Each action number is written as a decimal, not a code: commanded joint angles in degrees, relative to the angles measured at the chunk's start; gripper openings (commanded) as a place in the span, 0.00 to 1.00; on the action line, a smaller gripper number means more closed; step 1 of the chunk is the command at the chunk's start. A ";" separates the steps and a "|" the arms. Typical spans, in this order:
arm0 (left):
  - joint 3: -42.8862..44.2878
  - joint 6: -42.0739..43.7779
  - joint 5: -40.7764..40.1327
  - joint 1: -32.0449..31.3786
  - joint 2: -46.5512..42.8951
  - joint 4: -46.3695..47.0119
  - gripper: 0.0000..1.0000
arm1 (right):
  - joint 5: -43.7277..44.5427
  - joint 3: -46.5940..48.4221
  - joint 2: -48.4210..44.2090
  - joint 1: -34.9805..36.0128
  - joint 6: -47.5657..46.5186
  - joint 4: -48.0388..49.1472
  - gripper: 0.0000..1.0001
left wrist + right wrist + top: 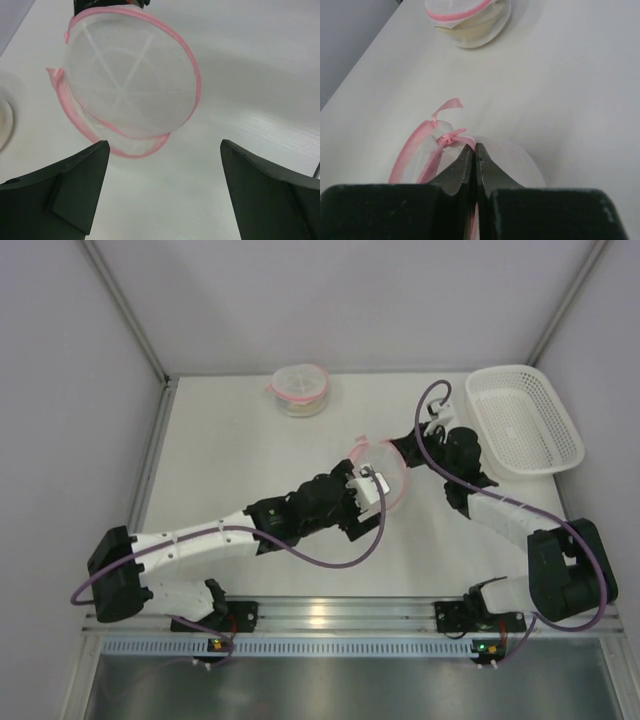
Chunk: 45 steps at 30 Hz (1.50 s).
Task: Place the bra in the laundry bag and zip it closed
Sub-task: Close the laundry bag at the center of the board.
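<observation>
A round white mesh laundry bag (391, 466) with pink zip trim is held on edge above the table centre. It also shows in the left wrist view (130, 80) and the right wrist view (417, 150). My right gripper (474, 147) is shut on its pink zip edge, beside the zip pull (449, 137); in the top view the right gripper (408, 448) is behind the bag. My left gripper (165, 185) is open and empty, just short of the bag's lower rim; it also shows in the top view (372, 486). The held bag looks empty. No loose bra is in view.
A second round mesh bag (300, 390) with pink trim and something cream inside lies at the back of the table; it also shows in the right wrist view (470, 22). A white plastic basket (525, 420) stands at the back right. Walls enclose the table.
</observation>
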 commanded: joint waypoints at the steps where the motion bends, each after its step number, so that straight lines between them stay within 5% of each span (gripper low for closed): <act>1: 2.06 -2.78 -5.31 0.28 -1.62 -2.96 0.98 | -2.16 1.42 -1.06 0.79 0.47 8.03 0.00; 4: 3.97 -7.78 -7.56 3.96 -2.32 -2.77 0.98 | -6.19 2.55 0.00 0.79 -0.59 9.01 0.00; 8: 7.94 -17.89 1.74 16.17 -1.71 -4.36 0.98 | -13.33 3.53 0.88 0.70 -2.78 8.75 0.00; 14: 11.55 -17.81 6.59 22.87 3.73 -3.93 0.95 | -16.06 3.17 0.70 0.79 -3.32 8.92 0.00; 18: 9.37 -18.18 25.52 26.91 4.80 1.51 0.92 | -15.18 3.35 0.53 0.79 -3.32 7.87 0.00; 20: 8.04 -18.34 27.68 27.18 5.14 3.80 0.93 | -15.18 3.44 0.53 0.79 -3.32 7.69 0.00; 23: 11.01 -24.91 23.67 27.79 9.34 1.98 0.96 | -14.57 3.61 0.26 0.79 -3.05 7.08 0.00; 30: 12.52 -54.95 14.26 28.24 12.70 0.55 0.98 | -13.42 3.79 -0.17 0.70 -3.32 5.32 0.00; 45: 10.67 -70.37 -0.42 24.81 16.84 5.83 0.83 | -13.07 3.88 -0.18 0.79 -2.52 5.50 0.00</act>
